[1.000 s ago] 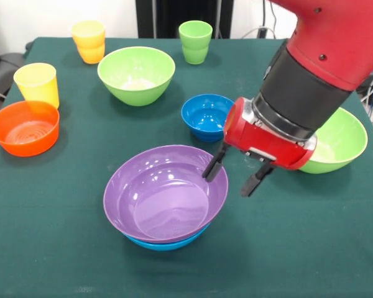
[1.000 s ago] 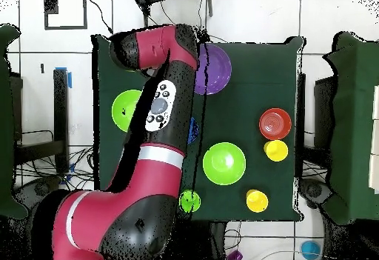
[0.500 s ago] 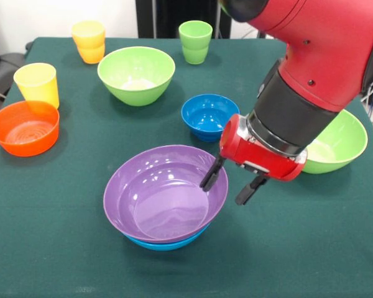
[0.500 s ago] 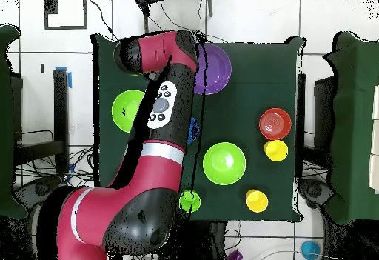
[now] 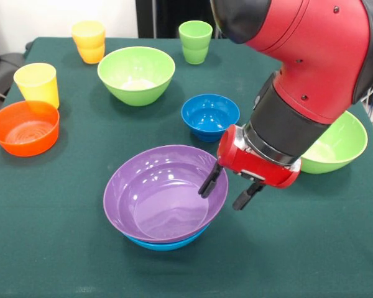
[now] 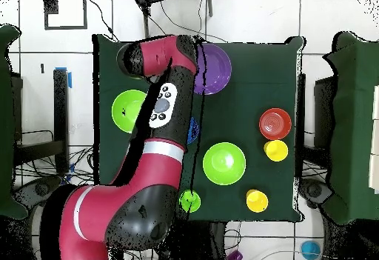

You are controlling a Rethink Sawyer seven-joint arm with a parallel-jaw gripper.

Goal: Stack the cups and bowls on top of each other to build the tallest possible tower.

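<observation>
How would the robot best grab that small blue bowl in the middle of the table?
Probably by its rim. The small blue bowl sits upright and open, too wide to span, so one finger would go inside and one outside the thin wall, from above. The near side, facing the gripper, looks clearest.

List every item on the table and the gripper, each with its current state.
gripper: open, straddling the purple bowl's rim
purple bowl: upright, nested in a blue bowl
large blue bowl: under the purple one, only its edge showing
small blue bowl: upright, empty
green bowls and: upright, unstacked
orange bowl: upright, empty
yellow cup: upright, alone
orange-yellow cup: upright
green cup: upright
</observation>
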